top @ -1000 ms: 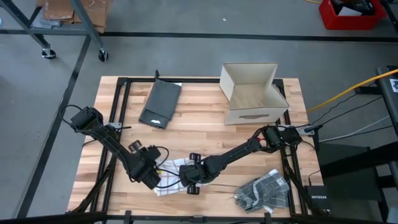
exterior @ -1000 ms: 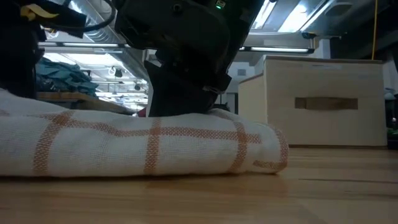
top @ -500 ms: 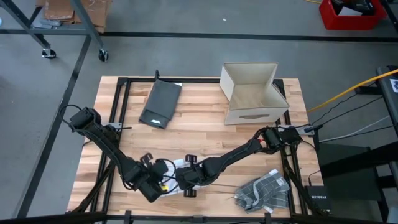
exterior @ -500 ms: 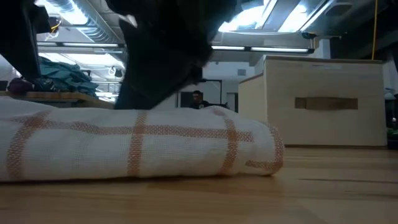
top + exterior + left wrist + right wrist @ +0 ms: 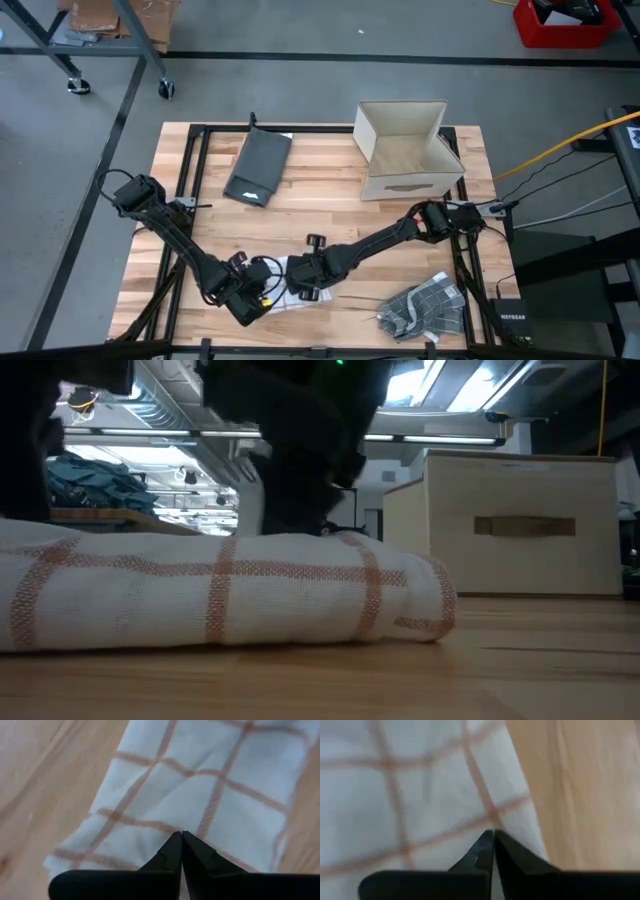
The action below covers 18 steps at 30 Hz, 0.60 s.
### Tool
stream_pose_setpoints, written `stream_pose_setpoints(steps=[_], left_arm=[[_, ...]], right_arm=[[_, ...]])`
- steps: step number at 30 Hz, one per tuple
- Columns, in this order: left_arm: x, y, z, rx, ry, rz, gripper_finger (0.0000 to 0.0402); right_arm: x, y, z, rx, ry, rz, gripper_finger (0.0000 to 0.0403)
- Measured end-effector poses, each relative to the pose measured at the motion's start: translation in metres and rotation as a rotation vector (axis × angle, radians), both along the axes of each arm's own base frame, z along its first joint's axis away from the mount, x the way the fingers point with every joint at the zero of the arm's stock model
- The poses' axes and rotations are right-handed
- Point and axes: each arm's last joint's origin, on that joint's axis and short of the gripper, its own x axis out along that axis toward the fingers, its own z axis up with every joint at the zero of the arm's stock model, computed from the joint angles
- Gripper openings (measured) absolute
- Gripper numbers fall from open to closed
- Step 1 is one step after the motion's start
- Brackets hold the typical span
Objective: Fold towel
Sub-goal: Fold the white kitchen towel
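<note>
From above we look straight down on the whole table; from its surface we look level and close across the towel toward the box. Our two wrist views sit just over that same towel.

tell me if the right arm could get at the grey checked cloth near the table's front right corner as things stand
Probably yes. The grey checked cloth lies uncovered on the table, with nothing between it and the right gripper, which is shut over the white towel, beside the left gripper.
</note>
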Motion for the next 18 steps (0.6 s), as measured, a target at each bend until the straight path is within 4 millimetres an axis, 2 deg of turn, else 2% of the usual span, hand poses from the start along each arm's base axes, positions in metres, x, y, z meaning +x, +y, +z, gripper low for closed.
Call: stream_pose_setpoints(steps=[4,12,18], left_arm=[[-0.009,-0.001,-0.011,-0.023,0.004,0.046,0.0002],[-0.027,-0.005,-0.031,-0.079,0.010,0.094,0.0001],[-0.031,-0.004,-0.032,-0.082,0.015,0.105,0.0001]], right_arm=[[-0.005,-0.009,-0.004,-0.016,0.071,-0.031,0.0021],[-0.013,-0.012,-0.021,-0.006,0.131,-0.023,0.0021],[-0.012,-0.012,-0.017,-0.033,0.118,-0.034,0.0021]])
